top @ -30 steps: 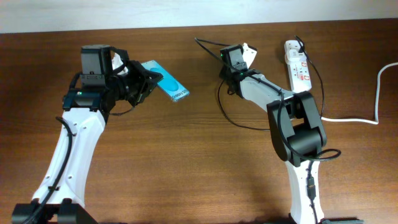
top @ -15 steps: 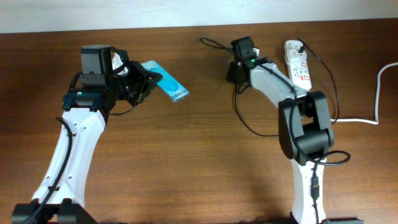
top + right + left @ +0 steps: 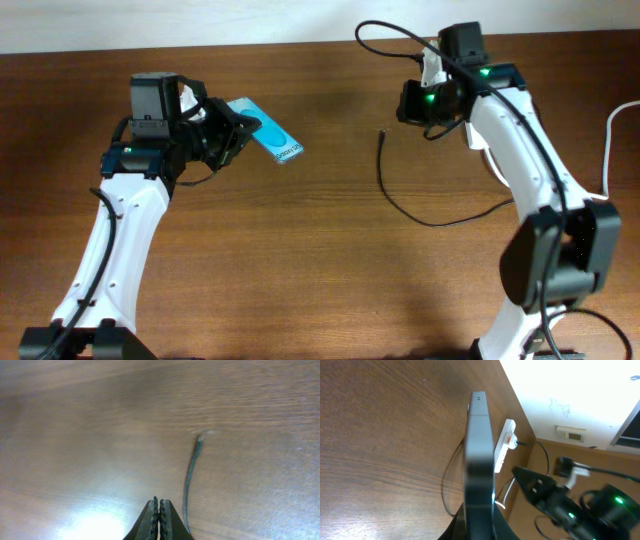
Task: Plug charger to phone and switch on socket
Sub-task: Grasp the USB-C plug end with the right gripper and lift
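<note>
Brown wood-grain table [image 3: 300, 270] fills pretty much every view, with a pale strip of wall along the top of the overhead one.

My left gripper [image 3: 240, 130] is clamped on the small rectangular phone [image 3: 270, 138] with the bright cyan screen. It sits in the upper left of the overhead frame, tilted, and looks lifted off the wood. From my left wrist the phone [image 3: 479, 460] shows edge-on, running up the centre of the frame.

My right gripper [image 3: 410, 103] hangs in the upper right of the overhead frame. In its wrist view the jaws are pressed tight together with nothing showing between them.

The thin black charger cable [image 3: 386, 185] lies on the table in the upper middle, plug tip free, and curves down and right. From my right wrist the cable [image 3: 190, 475] runs just right of my fingertips; can't tell if it touches them.

The white elongated power strip [image 3: 504, 446] with red switches shows right of the phone's edge in the left wrist view. A thick white cord [image 3: 608, 140] sits at the overhead's right edge.
</note>
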Robot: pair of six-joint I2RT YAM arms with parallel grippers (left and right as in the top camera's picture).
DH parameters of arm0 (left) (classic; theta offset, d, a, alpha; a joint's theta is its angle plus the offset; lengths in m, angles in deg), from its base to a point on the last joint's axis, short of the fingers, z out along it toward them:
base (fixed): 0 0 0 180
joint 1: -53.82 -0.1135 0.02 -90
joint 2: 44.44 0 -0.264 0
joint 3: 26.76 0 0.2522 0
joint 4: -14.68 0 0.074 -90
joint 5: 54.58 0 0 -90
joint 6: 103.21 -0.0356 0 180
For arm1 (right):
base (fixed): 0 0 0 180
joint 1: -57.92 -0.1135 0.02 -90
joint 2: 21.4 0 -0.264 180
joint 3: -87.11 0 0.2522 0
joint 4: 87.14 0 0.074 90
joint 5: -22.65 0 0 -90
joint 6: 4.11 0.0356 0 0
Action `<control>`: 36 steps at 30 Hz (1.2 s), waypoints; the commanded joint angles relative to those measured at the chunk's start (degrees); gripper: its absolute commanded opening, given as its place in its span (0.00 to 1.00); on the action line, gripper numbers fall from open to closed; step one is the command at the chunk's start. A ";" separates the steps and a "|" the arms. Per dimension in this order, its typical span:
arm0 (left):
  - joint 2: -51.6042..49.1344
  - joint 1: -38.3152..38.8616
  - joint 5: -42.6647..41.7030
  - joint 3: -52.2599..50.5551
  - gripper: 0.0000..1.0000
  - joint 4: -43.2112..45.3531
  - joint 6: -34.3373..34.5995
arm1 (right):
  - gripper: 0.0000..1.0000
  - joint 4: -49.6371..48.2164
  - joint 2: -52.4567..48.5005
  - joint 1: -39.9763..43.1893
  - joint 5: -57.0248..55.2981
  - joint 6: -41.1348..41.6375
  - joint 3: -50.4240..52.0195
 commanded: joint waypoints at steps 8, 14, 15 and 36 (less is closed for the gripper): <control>0.55 -0.31 -0.48 0.11 0.00 0.26 -0.94 | 0.78 0.52 0.20 -2.51 -8.15 -3.54 2.16; 0.55 -0.31 -0.50 0.11 0.00 0.26 -0.94 | 0.51 -6.82 -10.88 -6.08 -21.09 7.37 2.16; 0.55 -0.31 -0.50 0.11 0.00 0.26 -0.94 | 0.50 -7.87 -12.63 -6.60 -21.09 8.52 2.16; 0.55 -0.31 -0.74 0.11 0.00 -0.04 -0.94 | 0.22 -7.32 -23.61 -8.83 -17.46 11.91 2.16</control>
